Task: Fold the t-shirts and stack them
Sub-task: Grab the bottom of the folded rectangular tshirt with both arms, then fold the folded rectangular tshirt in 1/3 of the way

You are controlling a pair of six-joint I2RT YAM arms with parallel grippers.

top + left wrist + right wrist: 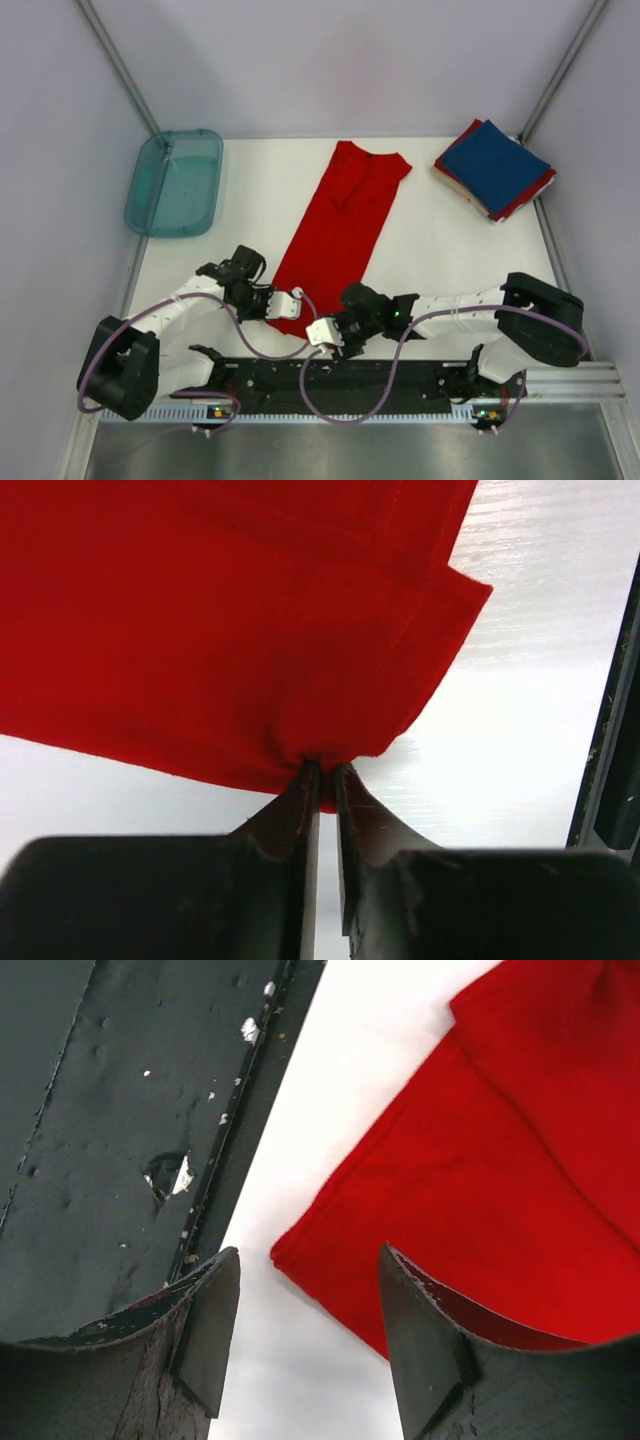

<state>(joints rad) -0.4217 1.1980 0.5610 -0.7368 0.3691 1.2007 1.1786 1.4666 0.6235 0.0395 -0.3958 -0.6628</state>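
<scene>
A bright red t-shirt (pixel 340 225), folded lengthwise into a long strip, lies slanted on the white table (pixel 450 250). My left gripper (pixel 289 304) is at the strip's near end. In the left wrist view its jaws (pixel 323 772) are pinched on the hem of the red cloth (pixel 220 630). My right gripper (pixel 323 335) sits just right of that near end, open. In the right wrist view the red t-shirt's corner (pixel 500 1160) lies on the table between and ahead of its spread fingertips (pixel 310 1252). A stack of folded t-shirts, with a navy blue one (pixel 497 165) on top, rests at the back right.
A translucent teal tray (pixel 175 182) stands at the back left. The black base rail (pixel 350 378) runs along the near edge, close beside the right gripper. Walls close in the table on the left, the right and the back.
</scene>
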